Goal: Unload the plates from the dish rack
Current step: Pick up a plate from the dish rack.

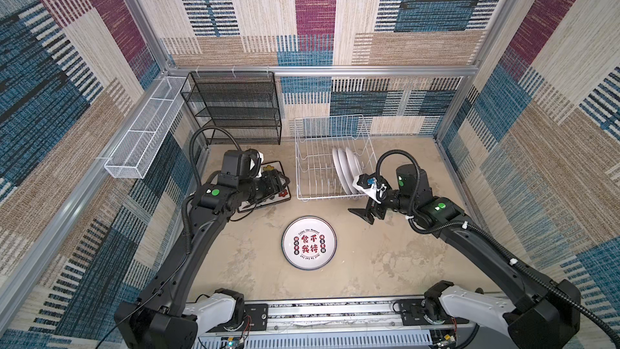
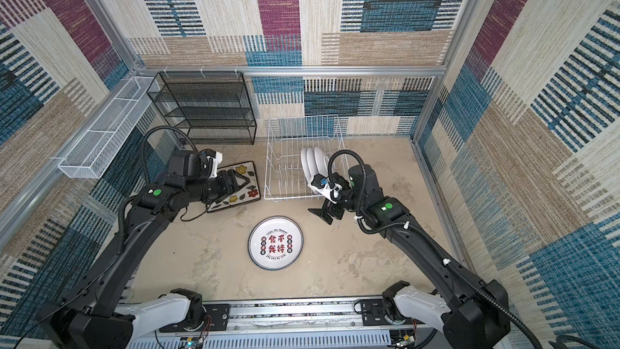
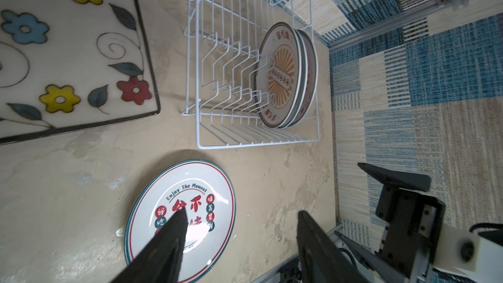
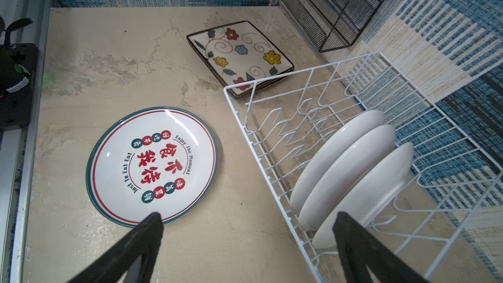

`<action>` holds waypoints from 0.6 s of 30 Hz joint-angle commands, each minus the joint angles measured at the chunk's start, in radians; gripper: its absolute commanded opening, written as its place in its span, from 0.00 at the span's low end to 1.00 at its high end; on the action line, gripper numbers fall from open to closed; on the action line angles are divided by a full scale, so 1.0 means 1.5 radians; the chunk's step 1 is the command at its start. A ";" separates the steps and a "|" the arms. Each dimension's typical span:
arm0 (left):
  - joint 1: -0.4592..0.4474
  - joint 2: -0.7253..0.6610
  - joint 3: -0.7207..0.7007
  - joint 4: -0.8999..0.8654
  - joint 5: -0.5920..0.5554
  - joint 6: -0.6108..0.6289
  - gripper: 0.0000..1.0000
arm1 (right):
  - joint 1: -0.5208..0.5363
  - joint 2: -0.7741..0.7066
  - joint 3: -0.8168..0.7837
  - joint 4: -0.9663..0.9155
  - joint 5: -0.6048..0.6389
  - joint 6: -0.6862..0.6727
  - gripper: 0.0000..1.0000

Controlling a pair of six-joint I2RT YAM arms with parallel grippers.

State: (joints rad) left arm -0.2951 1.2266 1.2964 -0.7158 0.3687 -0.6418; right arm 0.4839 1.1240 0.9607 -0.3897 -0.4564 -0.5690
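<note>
The white wire dish rack [image 1: 296, 162] [image 3: 258, 143] [image 4: 238, 115] stands at the back middle of the table. Three round plates [image 1: 345, 166] [image 3: 283, 77] [image 4: 345, 170] stand upright at its right end, white backs toward my right arm. Square floral plates [image 2: 246, 171] [image 3: 68, 50] [image 4: 239, 55] lie stacked on the table left of the rack. A round plate with red characters [image 1: 309, 242] [image 4: 152, 167] lies flat in the middle. My left gripper [image 2: 243, 181] [image 3: 242, 213] hovers open and empty over the square plates. My right gripper [image 1: 364, 214] [image 4: 248, 215] is open and empty at the rack's near right corner.
A black mesh shelf unit [image 1: 235, 105] stands at the back left. A long white mesh basket [image 1: 144, 135] hangs on the left wall. Patterned walls close in three sides, and an aluminium rail [image 1: 335, 310] with the arm bases runs along the front.
</note>
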 commanded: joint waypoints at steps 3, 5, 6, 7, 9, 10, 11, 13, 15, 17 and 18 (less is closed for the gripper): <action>-0.048 0.074 0.079 -0.007 -0.015 0.033 0.66 | -0.010 0.011 0.017 0.025 0.034 0.061 1.00; -0.068 0.111 0.105 0.001 -0.014 0.032 0.66 | -0.021 0.016 0.024 0.020 0.033 0.075 1.00; -0.074 0.125 0.114 0.006 -0.013 0.030 0.66 | -0.026 0.018 0.025 0.017 0.031 0.081 1.00; -0.082 0.142 0.123 0.013 -0.012 0.026 0.66 | -0.035 0.018 0.026 0.016 0.026 0.085 1.00; -0.094 0.173 0.139 0.028 -0.006 0.019 0.65 | -0.051 0.016 0.024 0.017 0.014 0.098 1.00; -0.101 0.190 0.148 0.035 -0.002 0.015 0.65 | -0.060 0.014 0.023 0.019 0.009 0.104 1.00; -0.108 0.209 0.157 0.042 0.000 0.013 0.64 | -0.070 0.010 0.021 0.021 0.002 0.111 1.00; -0.119 0.242 0.177 0.049 0.004 0.007 0.64 | -0.082 0.007 0.017 0.023 -0.002 0.115 1.00; -0.129 0.275 0.198 0.056 0.007 0.002 0.63 | -0.086 0.006 0.014 0.022 -0.002 0.116 1.00; -0.137 0.307 0.219 0.066 0.014 -0.006 0.61 | -0.091 0.005 0.012 0.022 -0.002 0.119 1.00; -0.140 0.324 0.230 0.069 0.018 -0.009 0.61 | -0.094 0.004 0.011 0.023 -0.001 0.122 1.00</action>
State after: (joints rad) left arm -0.4965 1.6749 1.6112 -0.6559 0.3740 -0.6308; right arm 0.3508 1.1362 0.9813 -0.3817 -0.4469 -0.4080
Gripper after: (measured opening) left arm 0.610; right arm 0.998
